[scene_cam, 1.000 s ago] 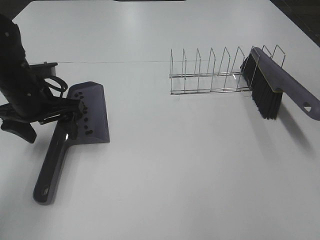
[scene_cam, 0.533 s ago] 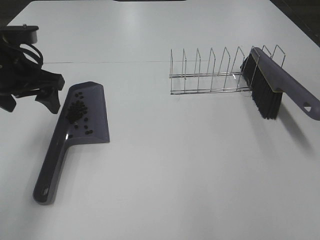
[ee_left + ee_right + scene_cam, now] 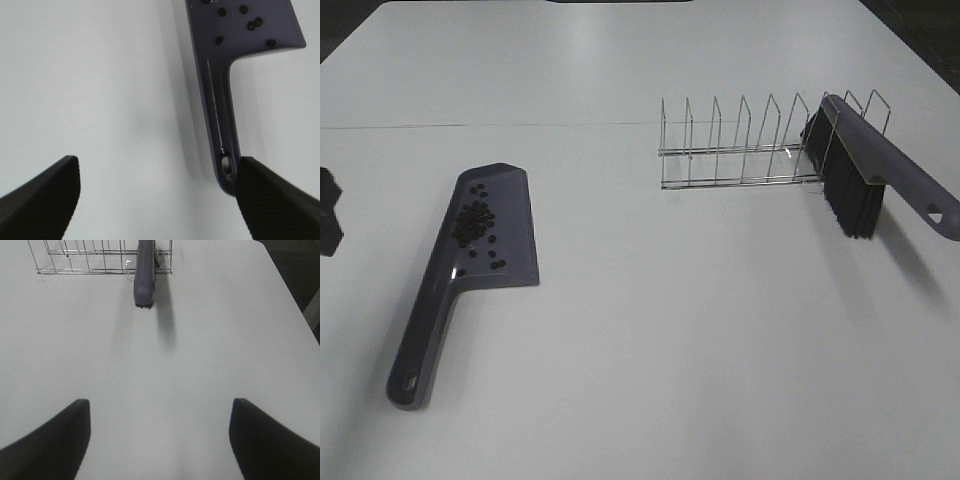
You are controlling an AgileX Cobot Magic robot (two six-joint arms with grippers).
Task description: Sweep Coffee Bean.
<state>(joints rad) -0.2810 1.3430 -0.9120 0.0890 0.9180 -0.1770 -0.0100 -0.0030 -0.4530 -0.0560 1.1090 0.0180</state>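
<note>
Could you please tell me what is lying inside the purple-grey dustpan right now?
The dustpan holds the coffee beans: a dense dark cluster toward its rear, with a few loose ones scattered nearer its handle. Nothing else shows in the pan, though whatever lies beneath the clustered beans is covered.

Coffee beans (image 3: 473, 224) in purple dustpan (image 3: 510, 262), brush (image 3: 880, 172) leaning on wire rack (image 3: 740, 150)

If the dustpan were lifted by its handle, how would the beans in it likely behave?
The coffee beans look small, round and loose, so they would probably roll. The dustpan has an open front edge, so tipping it forward would likely spill them.
</note>
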